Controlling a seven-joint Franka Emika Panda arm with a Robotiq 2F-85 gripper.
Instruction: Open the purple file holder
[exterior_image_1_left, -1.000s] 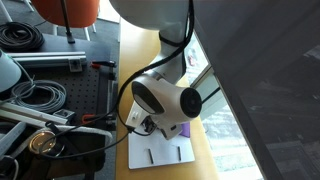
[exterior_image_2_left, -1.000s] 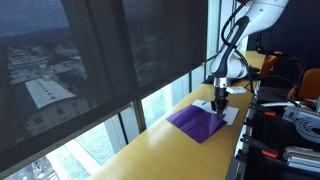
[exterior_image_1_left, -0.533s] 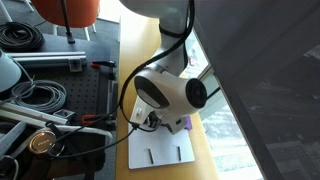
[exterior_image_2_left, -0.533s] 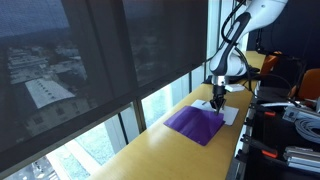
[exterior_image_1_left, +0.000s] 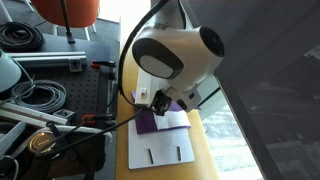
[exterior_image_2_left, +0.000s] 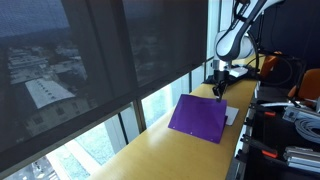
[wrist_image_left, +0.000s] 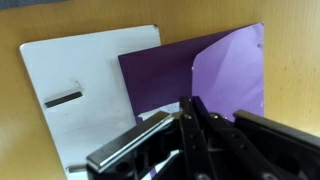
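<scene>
My arm (exterior_image_2_left: 232, 42) hangs wrist-down in the upper right of frame; fingers (wrist_image_left: 190, 112) pinched shut on the purple file holder (exterior_image_2_left: 198, 117), held tilted above the counter (exterior_image_2_left: 165, 155) mid-frame

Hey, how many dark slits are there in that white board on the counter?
2. In an exterior view both cut the white board: one slit toward the cables, the other toward the window. Any under the purple file holder would be hidden.
</scene>
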